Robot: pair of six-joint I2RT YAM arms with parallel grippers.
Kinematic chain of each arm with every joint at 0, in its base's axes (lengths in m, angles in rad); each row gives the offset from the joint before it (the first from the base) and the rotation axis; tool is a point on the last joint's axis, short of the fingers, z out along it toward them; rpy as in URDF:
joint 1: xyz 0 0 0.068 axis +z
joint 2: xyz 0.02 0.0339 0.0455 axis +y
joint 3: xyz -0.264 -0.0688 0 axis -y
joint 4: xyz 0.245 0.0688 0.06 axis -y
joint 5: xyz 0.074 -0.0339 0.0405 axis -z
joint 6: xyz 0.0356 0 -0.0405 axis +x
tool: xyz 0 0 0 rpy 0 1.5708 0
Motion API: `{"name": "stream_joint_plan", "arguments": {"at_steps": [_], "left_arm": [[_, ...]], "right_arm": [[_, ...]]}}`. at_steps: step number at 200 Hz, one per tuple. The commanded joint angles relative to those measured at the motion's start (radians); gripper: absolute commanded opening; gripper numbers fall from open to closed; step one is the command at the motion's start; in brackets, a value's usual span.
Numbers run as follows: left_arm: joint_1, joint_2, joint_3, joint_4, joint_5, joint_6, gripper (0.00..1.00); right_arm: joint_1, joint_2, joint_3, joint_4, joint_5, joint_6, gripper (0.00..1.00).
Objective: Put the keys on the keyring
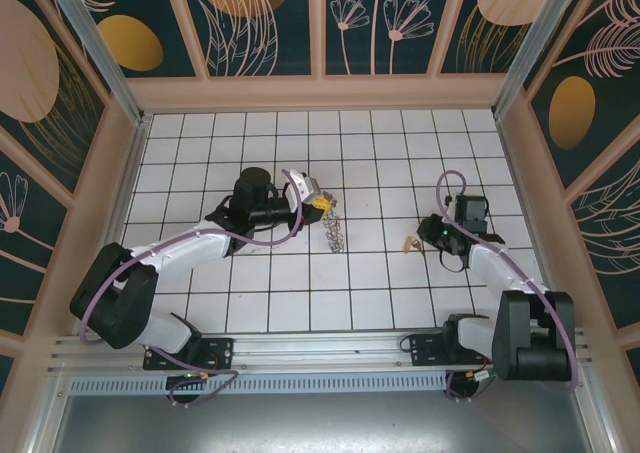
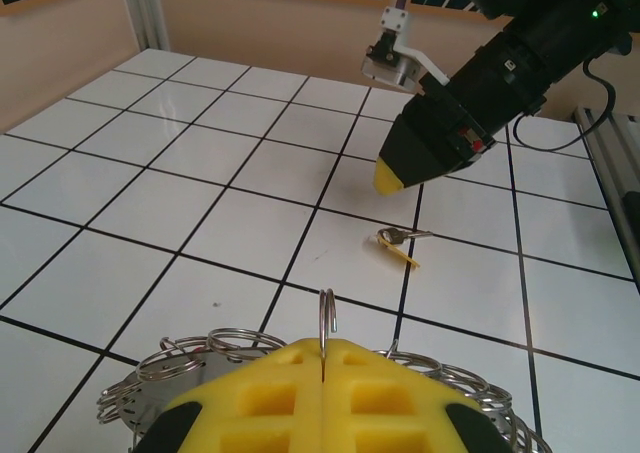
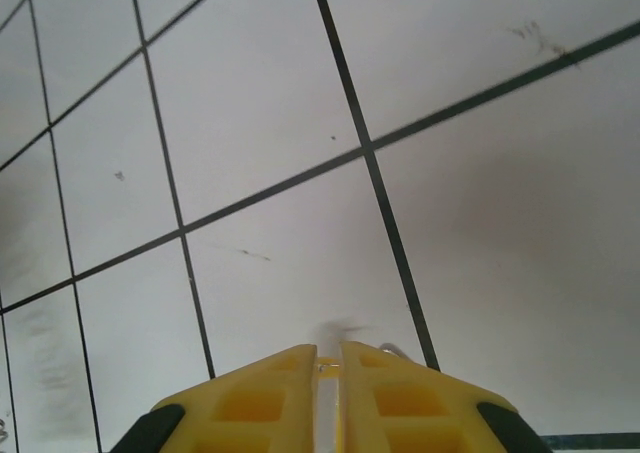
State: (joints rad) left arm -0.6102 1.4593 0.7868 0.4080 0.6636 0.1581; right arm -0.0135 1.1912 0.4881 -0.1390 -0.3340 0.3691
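Down at the left gripper [image 2: 326, 375] the two chunky yellow waffle-pattern fingers were squeezed tight together, pinching one thin wire loop of the keyring [image 2: 186, 361], which stuck straight up out of the seam. The rest of the keyring sat right under the fingers, a flat greyish disc fringed all round with shiny little metal rings. From above it looked like a small tangled chain [image 1: 335, 233] lying just beside the gripper tips [image 1: 320, 203].

About two tiles further along lay the keys [image 2: 398, 241], flat on the surface: a small silver bit with a yellowish tag. I couldn't tell how many there were. They lay just in front of the right gripper [image 2: 392, 178], apart from it. Its yellow fingers [image 3: 275, 393] were nearly touching, with just a thin slit between them, and I couldn't make out anything in it.

The floor was glossy white square tiles [image 1: 250, 293] with thin black grout lines. The walls [image 1: 270, 23] were dark teal panels with gold blobs and pale flower outlines, in light wooden frames.
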Motion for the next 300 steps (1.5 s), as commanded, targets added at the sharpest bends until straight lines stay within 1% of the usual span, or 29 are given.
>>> {"name": "stream_joint_plan", "arguments": {"at_steps": [1,38,91,156,173,209,232,248,276,300], "left_arm": [[-0.006,-0.014,0.000,0.056,0.000,-0.017,0.00],[-0.007,-0.010,0.000,0.061,-0.001,-0.019,0.00],[-0.007,0.005,0.017,0.060,0.011,-0.022,0.00],[-0.007,0.001,0.007,0.064,0.007,-0.017,0.00],[-0.007,-0.003,0.002,0.066,0.007,-0.014,0.00],[-0.008,-0.006,0.003,0.061,0.006,-0.007,0.00],[-0.007,-0.004,0.009,0.063,0.006,-0.009,0.00],[-0.007,-0.005,0.011,0.064,0.006,-0.010,0.00],[-0.007,-0.004,0.014,0.062,0.004,-0.011,0.00],[-0.007,-0.003,0.018,0.060,0.002,-0.009,0.00]], "right_arm": [[-0.005,0.032,-0.019,-0.015,0.003,-0.004,0.16],[-0.005,0.067,-0.032,0.003,-0.023,0.004,0.17],[-0.005,0.095,-0.040,-0.006,-0.010,0.012,0.18],[0.010,0.030,-0.103,-0.004,0.013,0.152,0.18],[0.016,0.016,-0.112,-0.001,-0.003,0.177,0.18],[0.072,-0.007,-0.120,0.043,-0.041,0.262,0.18],[0.135,-0.003,-0.106,0.082,-0.061,0.316,0.19],[0.173,-0.004,-0.059,0.032,-0.018,0.300,0.19],[0.167,-0.030,0.015,-0.096,0.177,0.197,0.21],[0.161,0.022,0.084,-0.158,0.205,0.085,0.22]]}}
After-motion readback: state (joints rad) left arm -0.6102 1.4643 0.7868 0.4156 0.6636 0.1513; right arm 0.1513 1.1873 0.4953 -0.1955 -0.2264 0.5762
